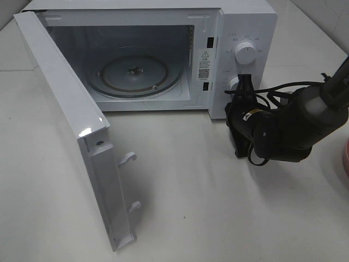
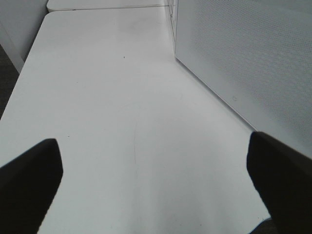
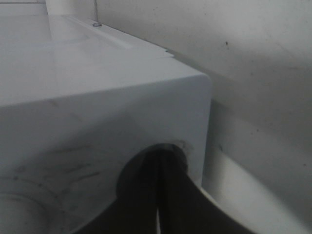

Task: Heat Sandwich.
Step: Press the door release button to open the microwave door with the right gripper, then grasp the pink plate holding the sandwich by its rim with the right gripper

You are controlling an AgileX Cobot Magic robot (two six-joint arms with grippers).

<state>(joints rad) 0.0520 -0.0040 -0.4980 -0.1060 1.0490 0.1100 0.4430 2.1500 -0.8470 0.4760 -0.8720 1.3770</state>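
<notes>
Over to the high view: a white box-shaped microwave oven [image 1: 262,27] across the upper middle of the frame, its flat white door [image 1: 65,103] standing wide open toward the lower left. Inside the cavity, a round clear glass turntable [image 1: 136,76]. On the door's free edge, two small white hooked latches [image 1: 126,158] sticking out.

Right of the cavity, a round white upper dial [image 1: 245,53] and, directly below, a second white lower dial [image 1: 233,83], mostly hidden.

Coming in from the right edge of the frame, the black right arm [image 1: 283,128], with the right gripper [image 1: 243,81] up against that lower dial. Pinched fully closed, dark fingers [image 3: 175,200] squeezed flat against each other in the right wrist view. Touching the dial or just short of it: cannot tell.

At the far right edge, mid-height, a sliver of a round pink plate [image 1: 345,155] on the white tabletop [image 1: 218,207].

Now the left gripper [image 2: 156,190], seen only from its own wrist camera. Spread wide, two dark fingers [image 2: 29,180] well apart, gripping nothing, above the white tabletop and near a white panel with a fine dotted mesh [image 2: 243,53].

As for the small pale yellow sandwich: not showing in any of the three views, so no telling where.
</notes>
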